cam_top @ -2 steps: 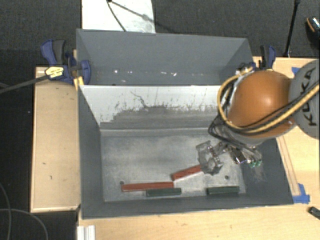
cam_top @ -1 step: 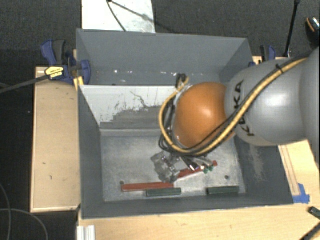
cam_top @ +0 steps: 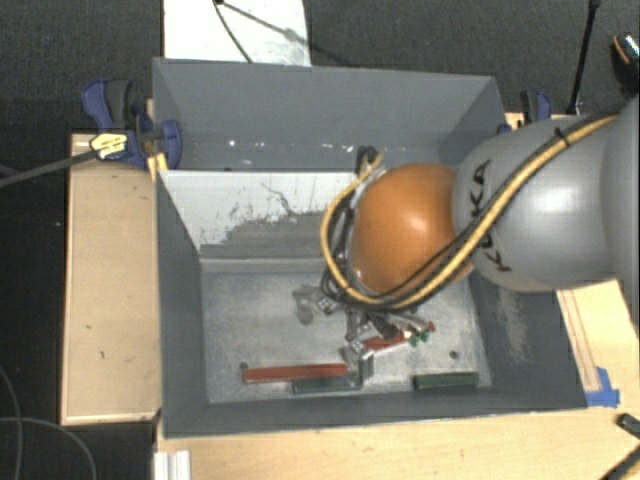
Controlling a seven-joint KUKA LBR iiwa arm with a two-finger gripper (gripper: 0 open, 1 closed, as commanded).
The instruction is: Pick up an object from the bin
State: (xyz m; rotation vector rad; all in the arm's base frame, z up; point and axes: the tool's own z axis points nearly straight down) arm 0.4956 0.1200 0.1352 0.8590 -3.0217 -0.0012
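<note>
The end effector (cam_top: 357, 360) is beside a red-brown bar (cam_top: 290, 373).

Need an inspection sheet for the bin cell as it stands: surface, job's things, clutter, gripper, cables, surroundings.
Surface: grey metal bin, floor scuffed and scratched.
Job's things: reddish-brown bar lying flat by the front wall; dark green bar front right; small red-and-green piece beside the gripper.
Clutter: dark flat piece just in front of the reddish-brown bar's right end.
Grippers: gripper low in the bin at the reddish-brown bar's right end; contact cannot be told.
Cables: yellow-and-black cable looped round the wrist's orange cover.
Surroundings: dark floor behind the bin.
</note>
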